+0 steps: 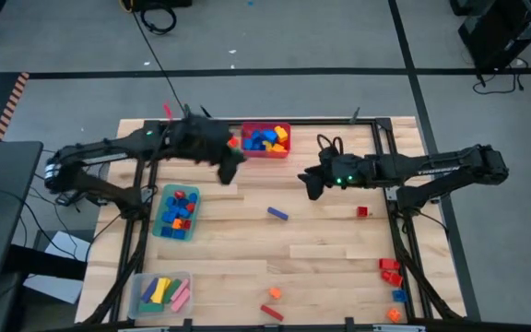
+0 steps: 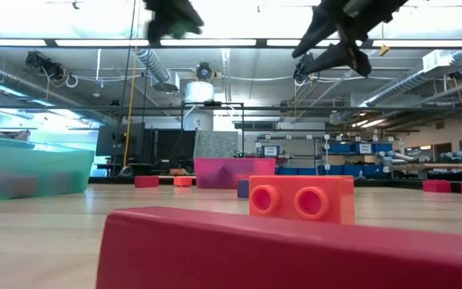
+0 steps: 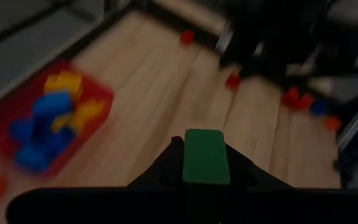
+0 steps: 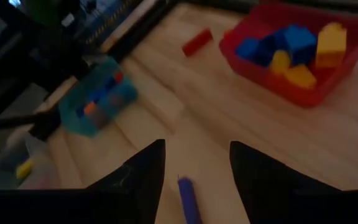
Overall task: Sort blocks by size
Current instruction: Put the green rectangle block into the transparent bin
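Bins: I counted three on the table (image 1: 321, 249): a red bin (image 1: 265, 140) at the far edge, a green bin (image 1: 176, 212) to its near left, and a clear bin (image 1: 161, 293) at the near-left corner.
Blocks in bins: the red bin held blue and yellow blocks, the green bin small red, blue and orange ones, the clear bin long bars in yellow, blue, green and pink; I could not count them.
Loose blocks: I counted about nine — a blue bar (image 1: 277, 214) nearer than the red bin, a small red cube (image 1: 362, 212) to its right, an orange block (image 1: 274, 293) and a red bar (image 1: 271, 313) toward the near edge, and a red, blue and orange cluster (image 1: 392, 274) at the near-right.
Left gripper (image 3: 206, 158): just left of the red bin, clamped on a green block (image 3: 206, 157).
Right gripper (image 4: 196, 165): right of the red bin, fingers apart, holding nothing, above the blue bar.
In the way: both arms overhung the table beside the red bin.
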### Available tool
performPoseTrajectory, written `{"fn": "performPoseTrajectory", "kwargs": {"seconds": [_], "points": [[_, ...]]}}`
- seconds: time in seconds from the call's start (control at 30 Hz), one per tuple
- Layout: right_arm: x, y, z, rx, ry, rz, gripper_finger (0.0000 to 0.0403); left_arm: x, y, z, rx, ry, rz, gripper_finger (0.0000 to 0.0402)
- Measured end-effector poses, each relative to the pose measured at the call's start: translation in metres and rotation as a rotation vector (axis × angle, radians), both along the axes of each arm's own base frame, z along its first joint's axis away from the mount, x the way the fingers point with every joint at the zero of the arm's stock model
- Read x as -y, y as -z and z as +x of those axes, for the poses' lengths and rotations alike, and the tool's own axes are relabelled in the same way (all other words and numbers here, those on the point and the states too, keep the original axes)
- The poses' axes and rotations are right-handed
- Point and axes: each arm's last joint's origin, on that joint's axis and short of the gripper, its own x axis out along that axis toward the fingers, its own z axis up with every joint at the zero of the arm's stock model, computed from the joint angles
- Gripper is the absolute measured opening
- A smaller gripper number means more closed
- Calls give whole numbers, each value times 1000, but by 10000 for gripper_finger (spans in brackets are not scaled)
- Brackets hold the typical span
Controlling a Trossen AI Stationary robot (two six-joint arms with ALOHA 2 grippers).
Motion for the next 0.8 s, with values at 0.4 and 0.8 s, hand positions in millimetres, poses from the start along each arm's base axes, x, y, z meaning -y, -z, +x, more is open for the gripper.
{"fn": "performPoseTrajectory", "kwargs": {"seconds": [0.4, 0.8], "points": [[-26, 1, -2, -7, -59, 11, 189, 124, 12, -76, -217, -83, -134, 57], [-49, 4, -6, -46, -223, 63, 187, 254, 74, -99, -499, -90, -374, 57]]}}
